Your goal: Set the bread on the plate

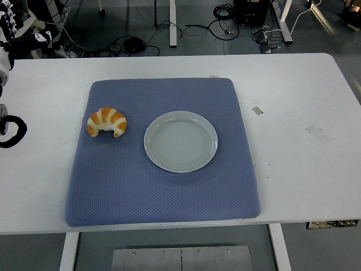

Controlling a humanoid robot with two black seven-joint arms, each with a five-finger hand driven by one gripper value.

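My left arm (10, 131) barely in view at left edge, beside blue mat (161, 186); fingers unseen, cannot tell their state. My right hand out of view. White plate (180, 141) bare on mat centre. Croissant (106, 122) on mat, left of plate, apart. No readable writing.

bread (106, 121) golden, striped; plate (180, 141) pale grey; mat (163, 192) blue, dimpled; table (293, 141) white

Bright, even overhead lighting; the white bench (293, 113) is near overexposed. The plate (180, 141) shows soft sheen and faint shadow. Focus is sharp, with slight bowing at the edges.
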